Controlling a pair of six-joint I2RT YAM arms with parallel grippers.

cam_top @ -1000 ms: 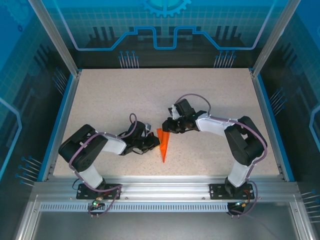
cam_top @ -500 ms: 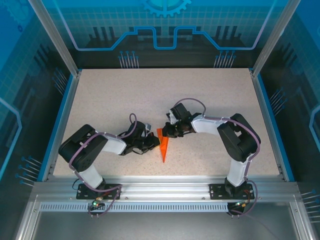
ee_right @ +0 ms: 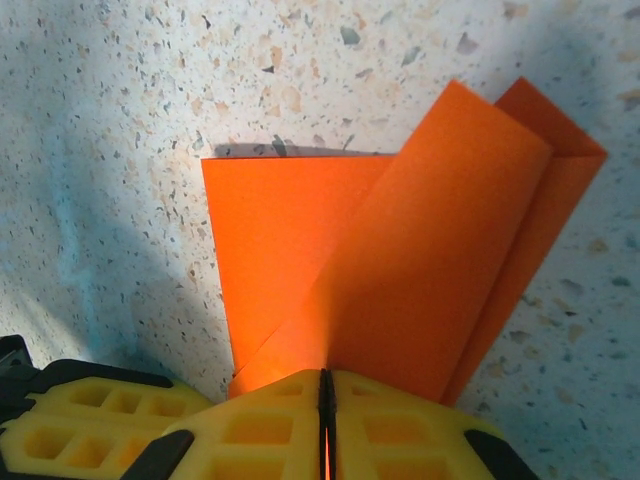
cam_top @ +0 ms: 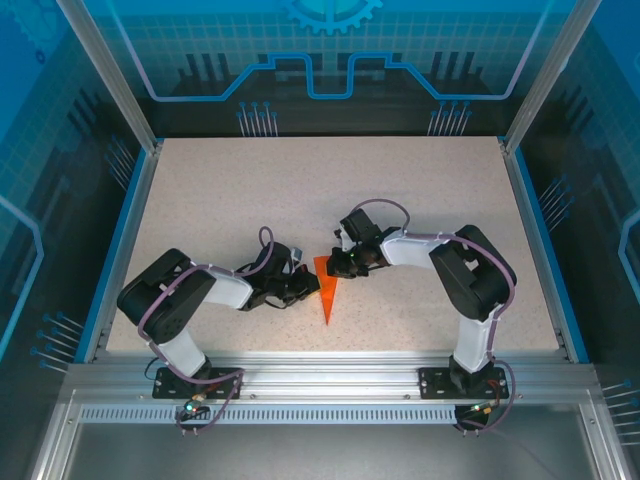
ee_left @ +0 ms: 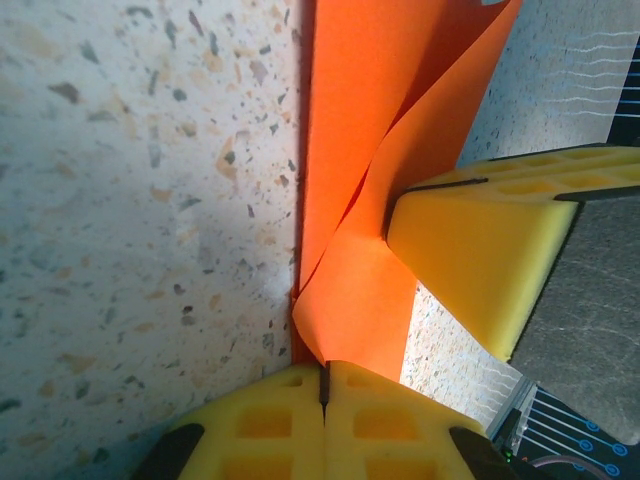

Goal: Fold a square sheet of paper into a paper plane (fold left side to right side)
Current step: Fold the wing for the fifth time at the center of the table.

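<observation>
From the top external camera, the paper plane (cam_top: 326, 292) lies near the middle of the speckled counter (cam_top: 230, 190). It is a slim orange dart with its point toward the arms' bases and its wide end away from them. The left pincer (cam_top: 311, 285) comes in low from the plane's left side and meets its left edge about midway along. The right pincer (cam_top: 338, 267) reaches the plane's wide end from the right — the jaws of both are too small here to read. In the left wrist view, the left pincer (ee_left: 323, 372) is closed, its two yellow pads pressed flat together, and its tips touch the end of a raised fold of the paper plane (ee_left: 350, 150). Whether any paper is nipped in the seam I cannot tell. Just right of that fold, the right pincer (ee_left: 405, 195) shows as a yellow block with its pads shut together against the lifted flap. The paper curves up from the counter (ee_left: 150, 200) to meet it. In the right wrist view, the right pincer (ee_right: 322, 385) is closed on the paper plane (ee_right: 400, 270) — orange shows in the thin seam between its pads. A broad flap rises from the flat layers on the counter (ee_right: 120, 100) into the grip. A flat panel lies left of the flap, and folded edges stick out past it at the upper right.
</observation>
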